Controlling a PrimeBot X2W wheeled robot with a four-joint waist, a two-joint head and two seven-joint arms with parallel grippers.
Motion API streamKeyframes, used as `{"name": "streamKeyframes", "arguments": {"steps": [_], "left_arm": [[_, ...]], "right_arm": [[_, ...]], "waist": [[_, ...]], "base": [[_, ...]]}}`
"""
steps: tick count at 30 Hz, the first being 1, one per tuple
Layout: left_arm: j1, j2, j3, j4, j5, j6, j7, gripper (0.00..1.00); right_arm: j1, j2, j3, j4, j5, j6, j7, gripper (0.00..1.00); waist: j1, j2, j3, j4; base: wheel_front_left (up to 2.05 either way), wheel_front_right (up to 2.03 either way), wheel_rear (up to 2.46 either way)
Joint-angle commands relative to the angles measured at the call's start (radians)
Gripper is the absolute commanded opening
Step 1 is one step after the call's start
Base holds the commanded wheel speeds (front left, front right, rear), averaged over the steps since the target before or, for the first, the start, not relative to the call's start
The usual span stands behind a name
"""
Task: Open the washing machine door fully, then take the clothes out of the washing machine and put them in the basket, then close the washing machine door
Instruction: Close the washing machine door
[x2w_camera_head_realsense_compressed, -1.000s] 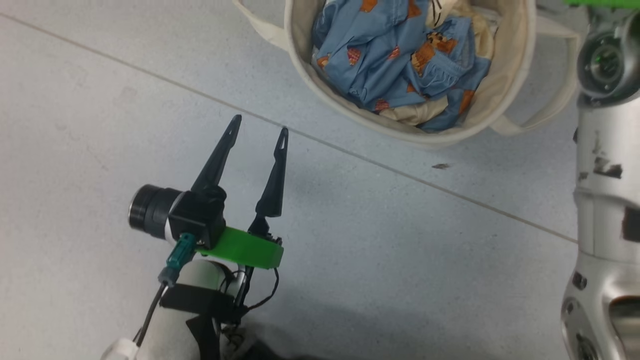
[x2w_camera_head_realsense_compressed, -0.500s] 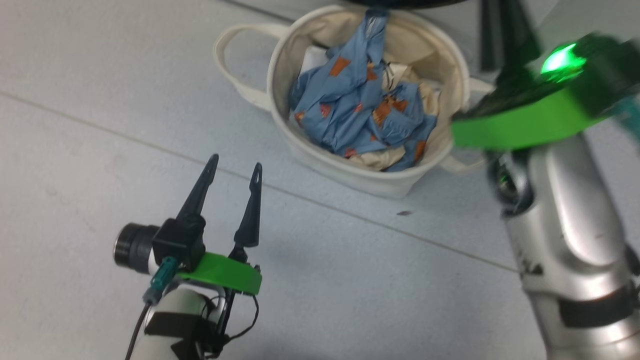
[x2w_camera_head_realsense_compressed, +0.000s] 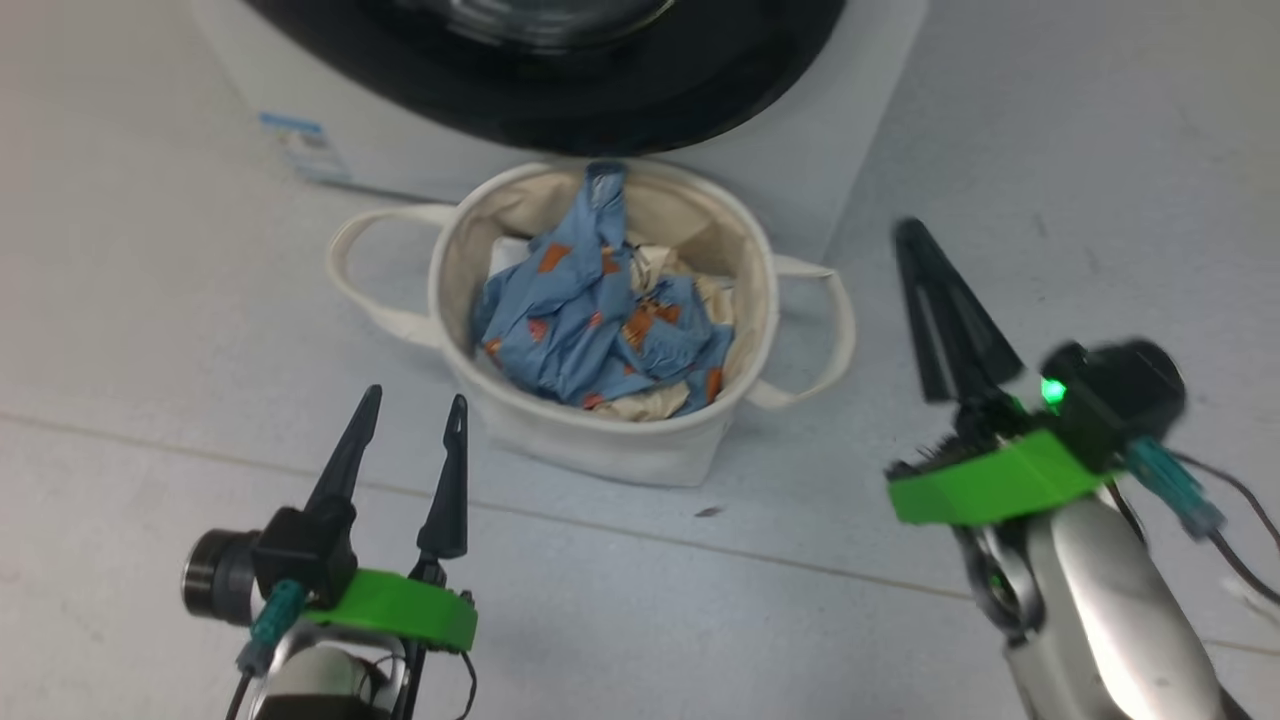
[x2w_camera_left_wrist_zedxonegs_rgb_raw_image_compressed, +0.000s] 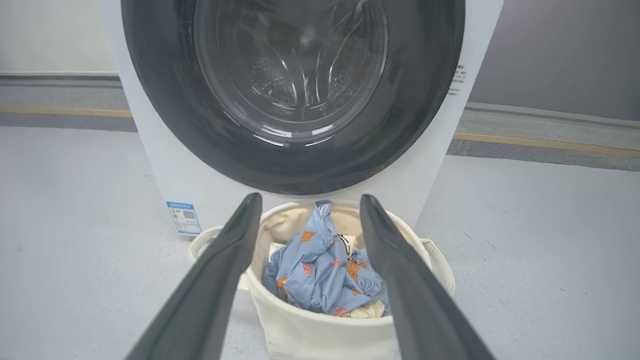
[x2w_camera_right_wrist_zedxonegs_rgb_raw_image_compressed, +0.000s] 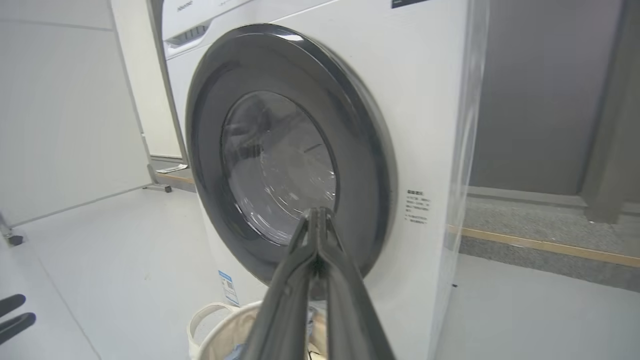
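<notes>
The washing machine (x2w_camera_head_realsense_compressed: 400, 150) (x2w_camera_right_wrist_zedxonegs_rgb_raw_image_compressed: 430, 125) stands at the top of the head view, and the washing machine door (x2w_camera_head_realsense_compressed: 600, 110) (x2w_camera_left_wrist_zedxonegs_rgb_raw_image_compressed: 415, 100) (x2w_camera_right_wrist_zedxonegs_rgb_raw_image_compressed: 360, 150) lies flat against its front. Right before it sits the cream basket (x2w_camera_head_realsense_compressed: 600, 450) (x2w_camera_left_wrist_zedxonegs_rgb_raw_image_compressed: 310, 335). In it are the clothes (x2w_camera_head_realsense_compressed: 590, 330) (x2w_camera_left_wrist_zedxonegs_rgb_raw_image_compressed: 315, 270), blue with orange prints over cream fabric; one blue end hangs on the far rim. My left gripper (x2w_camera_head_realsense_compressed: 415, 397) (x2w_camera_left_wrist_zedxonegs_rgb_raw_image_compressed: 310, 200) is open and empty, on the near left of the basket. My right gripper (x2w_camera_head_realsense_compressed: 912, 232) (x2w_camera_right_wrist_zedxonegs_rgb_raw_image_compressed: 317, 212) is shut on nothing, to the basket's right.
Pale grey floor (x2w_camera_head_realsense_compressed: 150, 300) runs all around, with a seam line crossing near me. A small blue label (x2w_camera_head_realsense_compressed: 300, 145) marks the machine's lower left corner. A dark wall (x2w_camera_right_wrist_zedxonegs_rgb_raw_image_compressed: 540, 100) and a raised kerb (x2w_camera_right_wrist_zedxonegs_rgb_raw_image_compressed: 540, 245) lie to the machine's right.
The head camera has tilted up, so the basket sits lower in view and the machine has come in. My right gripper has drawn back beside the basket. Left gripper stays open.
</notes>
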Motion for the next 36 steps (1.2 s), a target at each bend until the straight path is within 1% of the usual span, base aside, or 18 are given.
{"name": "streamKeyframes", "arguments": {"steps": [1, 2, 3, 4, 5, 9, 13, 14, 18, 20, 27, 36], "left_arm": [[0.016, 0.028, 0.037, -0.063, 0.03, 0.011, -0.012, 1.0], [0.025, 0.03, 0.038, -0.077, 0.041, 0.013, -0.012, 1.0], [0.033, 0.033, 0.037, -0.095, 0.051, 0.013, -0.012, 1.0], [0.042, 0.036, 0.039, -0.112, 0.058, 0.013, -0.012, 1.0], [0.051, 0.038, 0.042, -0.129, 0.065, 0.016, -0.012, 1.0], [0.086, 0.036, 0.062, -0.173, 0.068, 0.025, -0.012, 1.0], [0.119, 0.034, 0.079, -0.191, 0.059, 0.014, -0.012, 1.0], [0.119, 0.034, 0.079, -0.191, 0.059, 0.014, -0.012, 1.0], [0.145, 0.036, 0.084, -0.176, 0.06, -0.005, -0.012, 1.0], [0.152, 0.038, 0.089, -0.165, 0.068, -0.004, -0.012, 1.0], [0.163, 0.028, 0.096, -0.138, 0.059, -0.018, -0.012, 1.0], [0.168, 0.019, 0.094, -0.104, 0.065, -0.025, -0.012, 1.0]], "right_arm": [[0.057, 0.019, -0.032, -0.045, 0.008, 0.0, 0.003, 0.0], [0.083, 0.019, -0.048, -0.046, 0.016, 0.0, 0.003, 0.1], [0.106, 0.02, -0.064, -0.046, 0.025, 0.0, 0.003, 0.59], [0.127, 0.02, -0.082, -0.045, 0.029, 0.0, 0.003, 0.97], [0.146, 0.02, -0.098, -0.044, 0.027, 0.0, 0.003, 1.0], [0.207, 0.02, -0.172, -0.03, 0.026, 0.0, 0.003, 1.0], [0.238, 0.02, -0.235, 0.01, 0.071, 0.0, 0.003, 1.0], [0.238, 0.02, -0.235, 0.01, 0.071, 0.0, 0.003, 1.0], [0.253, 0.02, -0.279, 0.078, 0.1, 0.0, 0.003, 1.0], [0.253, 0.02, -0.294, 0.118, 0.11, 0.0, 0.003, 1.0], [0.247, 0.02, -0.27, 0.134, 0.113, 0.0, 0.003, 1.0], [0.271, 0.02, -0.214, 0.067, 0.119, 0.0, 0.003, 1.0]], "waist": [[0.0, -0.0001, -0.054, -0.055], [0.0, -0.0001, -0.062, -0.063], [0.0, -0.0001, -0.068, -0.071], [0.0, -0.0001, -0.074, -0.079], [0.0, -0.0001, -0.079, -0.086], [0.0, -0.0001, -0.099, -0.109], [0.0, -0.0001, -0.119, -0.126], [0.0, -0.0001, -0.119, -0.126], [0.0, -0.0001, -0.137, -0.133], [0.0, -0.0001, -0.145, -0.135], [0.0, -0.0001, -0.161, -0.127], [0.0, -0.0001, -0.182, -0.116]], "base": [[0.0, 0.0, 0.0], [0.0, 0.0, 0.0], [0.0, 0.0, 0.0], [0.0, 0.0, 0.0], [0.0, 0.0, 0.0], [0.0, 0.0, 0.0], [0.0, 0.0, 0.0], [0.0, 0.0, 0.0], [0.0, 0.0, 0.0], [0.0, 0.0, 0.0], [0.0, 0.0, 0.0], [0.0, 0.0, 0.0]]}}
